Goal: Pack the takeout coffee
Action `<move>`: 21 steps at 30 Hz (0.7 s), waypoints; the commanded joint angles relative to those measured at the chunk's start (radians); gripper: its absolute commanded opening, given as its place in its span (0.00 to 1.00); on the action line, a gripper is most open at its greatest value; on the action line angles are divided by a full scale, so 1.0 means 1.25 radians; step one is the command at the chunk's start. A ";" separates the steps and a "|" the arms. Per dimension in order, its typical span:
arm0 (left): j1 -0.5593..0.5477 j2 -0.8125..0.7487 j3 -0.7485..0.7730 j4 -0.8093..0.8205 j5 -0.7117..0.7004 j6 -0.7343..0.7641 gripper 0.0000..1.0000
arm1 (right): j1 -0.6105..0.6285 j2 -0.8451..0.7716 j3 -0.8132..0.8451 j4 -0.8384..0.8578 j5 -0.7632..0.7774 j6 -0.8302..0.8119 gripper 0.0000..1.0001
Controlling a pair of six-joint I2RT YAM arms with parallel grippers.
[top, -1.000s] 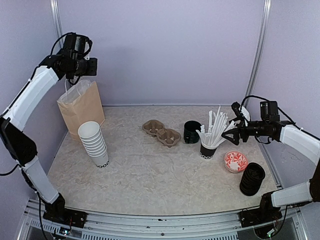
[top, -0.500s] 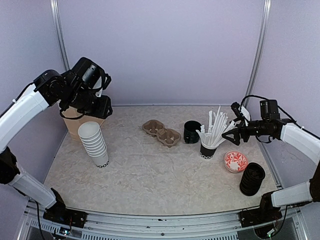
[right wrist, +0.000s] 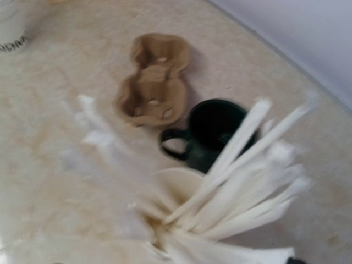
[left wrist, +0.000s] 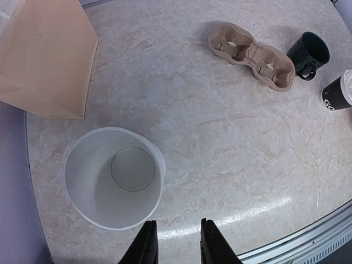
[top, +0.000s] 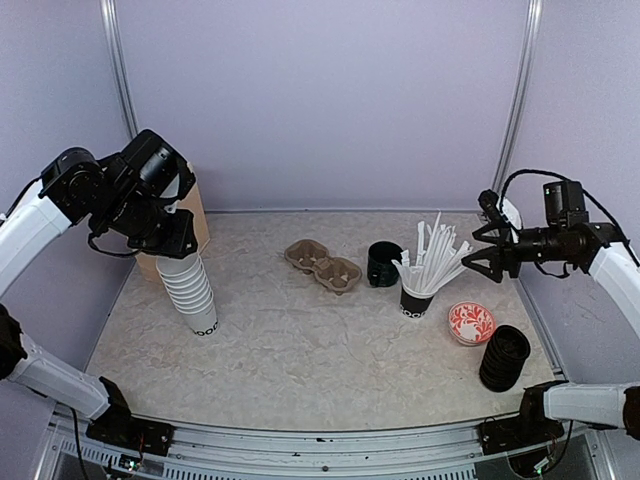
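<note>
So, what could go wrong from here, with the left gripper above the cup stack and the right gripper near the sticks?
1. The stack of white cups is tall and leans; the left gripper, slightly open above its rim, could tip it or lift several nested cups together.
2. The right gripper, open, points at the white sticks in the black cup; a small advance might knock that cup over.

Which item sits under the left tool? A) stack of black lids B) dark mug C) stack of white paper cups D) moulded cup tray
C: the left wrist view looks down into the stack of white paper cups, just ahead of the left tool.
</note>
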 commanded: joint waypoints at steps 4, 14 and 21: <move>-0.003 0.043 -0.026 -0.033 -0.036 -0.018 0.29 | 0.035 -0.076 0.046 -0.215 -0.166 -0.157 0.64; 0.062 0.102 -0.034 -0.006 -0.063 0.023 0.29 | 0.179 -0.042 0.078 -0.200 -0.029 -0.166 0.68; 0.087 0.109 -0.055 0.017 -0.027 0.042 0.21 | 0.244 -0.024 0.088 -0.165 0.001 -0.146 0.68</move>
